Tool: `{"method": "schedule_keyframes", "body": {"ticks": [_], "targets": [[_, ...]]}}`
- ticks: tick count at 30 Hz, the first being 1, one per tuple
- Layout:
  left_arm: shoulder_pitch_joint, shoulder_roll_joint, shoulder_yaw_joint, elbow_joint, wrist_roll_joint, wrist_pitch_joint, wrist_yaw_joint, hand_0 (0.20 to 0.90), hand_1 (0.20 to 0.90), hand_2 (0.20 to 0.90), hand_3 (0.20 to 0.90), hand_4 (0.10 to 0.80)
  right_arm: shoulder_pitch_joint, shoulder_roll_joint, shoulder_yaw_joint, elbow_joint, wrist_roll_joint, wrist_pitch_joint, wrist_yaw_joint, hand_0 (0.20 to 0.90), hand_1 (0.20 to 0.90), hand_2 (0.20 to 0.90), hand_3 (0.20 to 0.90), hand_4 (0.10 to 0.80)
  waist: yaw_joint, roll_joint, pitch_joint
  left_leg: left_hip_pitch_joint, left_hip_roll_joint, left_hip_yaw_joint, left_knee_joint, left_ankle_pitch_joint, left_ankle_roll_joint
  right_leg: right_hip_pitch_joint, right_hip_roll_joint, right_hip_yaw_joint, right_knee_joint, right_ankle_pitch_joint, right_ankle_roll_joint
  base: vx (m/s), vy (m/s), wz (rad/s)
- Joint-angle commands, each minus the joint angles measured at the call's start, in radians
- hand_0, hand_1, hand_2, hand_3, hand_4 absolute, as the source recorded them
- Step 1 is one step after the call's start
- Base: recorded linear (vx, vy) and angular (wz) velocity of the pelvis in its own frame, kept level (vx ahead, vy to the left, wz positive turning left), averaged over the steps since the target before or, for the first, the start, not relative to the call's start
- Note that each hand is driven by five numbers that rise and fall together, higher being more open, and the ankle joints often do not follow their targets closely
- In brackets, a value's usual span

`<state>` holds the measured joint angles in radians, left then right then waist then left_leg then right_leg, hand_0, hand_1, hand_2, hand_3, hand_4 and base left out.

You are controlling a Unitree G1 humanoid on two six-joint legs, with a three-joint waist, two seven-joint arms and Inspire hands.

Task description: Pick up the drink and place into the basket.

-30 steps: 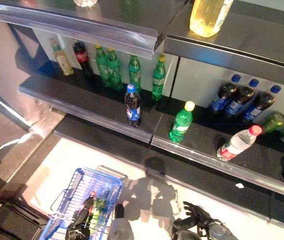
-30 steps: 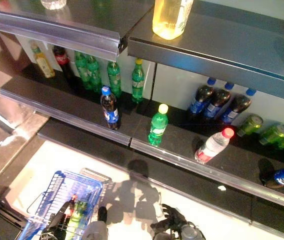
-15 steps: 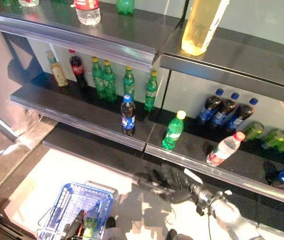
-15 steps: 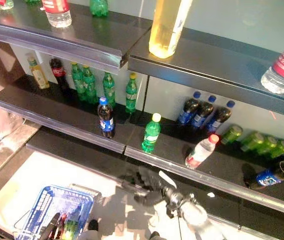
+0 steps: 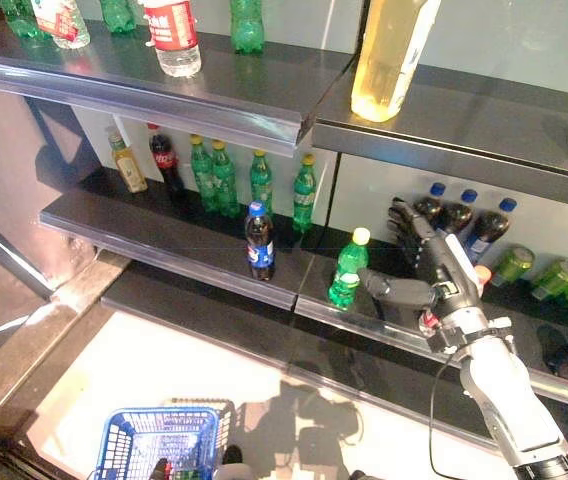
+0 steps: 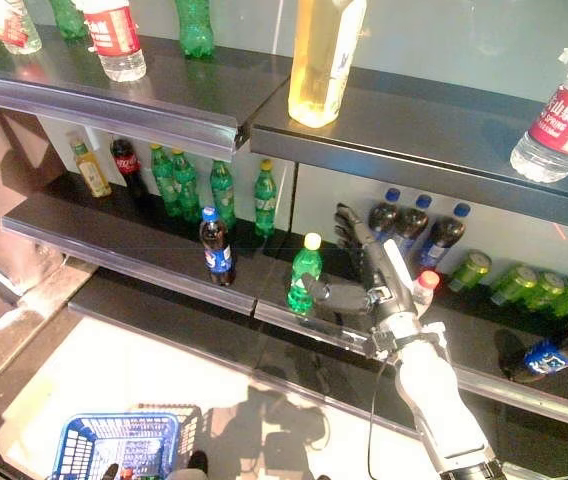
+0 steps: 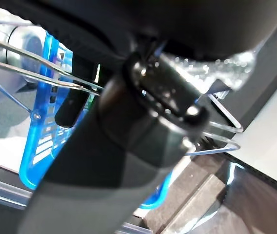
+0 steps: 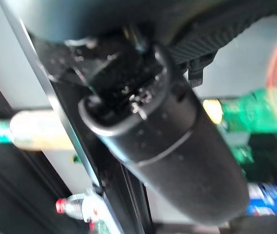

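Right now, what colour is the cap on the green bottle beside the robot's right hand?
Yellow, clearest in the right eye view: green bottle, right hand.

No legible print w/ certainty. Clear plastic water bottle w/ red label point(image 6: 556, 120) on top dark shelf point(image 6: 434, 130) has white characters, too small to read.

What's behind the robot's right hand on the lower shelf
Dark bottles with blue caps stand behind the right hand. A clear bottle's red cap shows beside the hand; the hand and wrist cover its body.
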<state>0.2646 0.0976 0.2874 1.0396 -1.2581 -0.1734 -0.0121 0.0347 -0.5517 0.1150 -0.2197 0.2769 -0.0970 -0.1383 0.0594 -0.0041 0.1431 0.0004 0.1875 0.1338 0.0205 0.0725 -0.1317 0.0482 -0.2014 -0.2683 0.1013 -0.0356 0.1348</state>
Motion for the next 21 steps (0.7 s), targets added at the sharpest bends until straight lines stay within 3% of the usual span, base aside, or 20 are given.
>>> {"method": "schedule_keyframes", "body": {"ticks": [1, 13, 21], "targets": [[-0.067, -0.008, -0.056, -0.096, 0.071, -0.048, -0.093, 0.3, 0.3, 0.3, 0.2, 0.1, -0.107, 0.022, -0.066, -0.123, -0.013, -0.137, -0.139, 0.9, 0.9, 0.9, 0.9, 0.8, 0.011, -0.015, -0.002, -0.01, 0.025, -0.001, 0.098, -0.047, -0.012, 0.04, -0.035, -0.004, 0.026, -0.015, 0.01, 0.015, 0.038, 0.01], [-0.063, 0.005, -0.081, -0.13, 0.077, -0.036, -0.08, 0.3, 0.3, 0.3, 0.2, 0.1, -0.106, 0.004, 0.011, -0.053, -0.061, -0.069, -0.189, 0.9, 0.9, 0.9, 0.9, 0.8, 0.031, -0.003, 0.054, -0.065, 0.016, -0.035, 0.167, -0.052, -0.016, 0.009, -0.045, -0.022, 0.096, -0.037, -0.001, -0.005, 0.002, 0.06], [-0.101, -0.003, -0.161, -0.166, 0.035, -0.05, -0.108, 0.3, 0.3, 0.3, 0.2, 0.1, -0.19, 0.047, 0.086, 0.062, -0.111, -0.087, -0.34, 0.9, 0.9, 0.9, 0.9, 0.8, 0.034, 0.032, 0.138, -0.144, 0.01, -0.052, 0.254, -0.033, -0.021, -0.063, -0.058, -0.028, 0.189, -0.06, -0.025, -0.042, 0.029, 0.02]]}}
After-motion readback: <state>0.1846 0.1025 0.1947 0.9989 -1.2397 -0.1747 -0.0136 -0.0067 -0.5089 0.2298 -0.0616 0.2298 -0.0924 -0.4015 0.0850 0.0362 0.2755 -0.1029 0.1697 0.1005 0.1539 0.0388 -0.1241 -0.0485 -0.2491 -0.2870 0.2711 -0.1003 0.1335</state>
